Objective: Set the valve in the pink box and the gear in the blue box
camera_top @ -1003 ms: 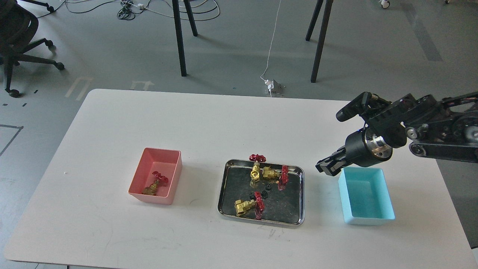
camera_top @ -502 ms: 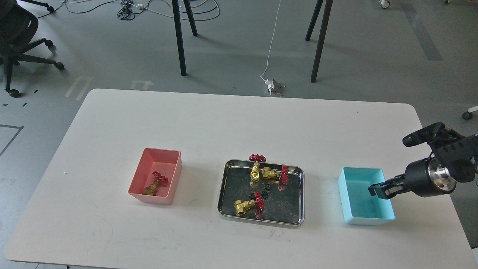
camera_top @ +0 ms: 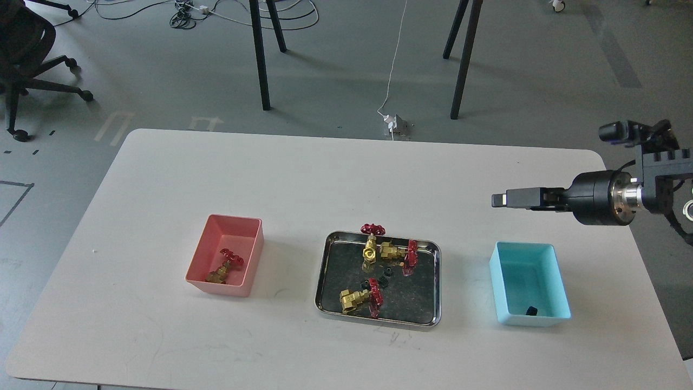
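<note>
The pink box (camera_top: 218, 285) stands at the left of the table with one brass valve with a red handwheel (camera_top: 224, 266) inside it. The blue box (camera_top: 522, 271) stands at the right with one small black gear (camera_top: 531, 310) in its near corner. Three more valves (camera_top: 372, 245) (camera_top: 398, 252) (camera_top: 359, 298) and a few black gears (camera_top: 378, 282) lie in the steel tray (camera_top: 419, 295) at the middle. My right gripper (camera_top: 497, 200) is held tilted above the table behind the blue box, pointing down to the left, with nothing seen in it. Its fingers overlap side-on. My left gripper is out of view.
The white table's (camera_top: 303, 179) far half is bare. The right arm's wrist and camera (camera_top: 622, 162) hang over the table's right edge. Black stand legs (camera_top: 260, 59), cables and an office chair (camera_top: 27, 49) are on the floor beyond.
My right gripper went from beside the tray to over the blue box, then rose and turned behind it. A black gear now lies in the blue box.
</note>
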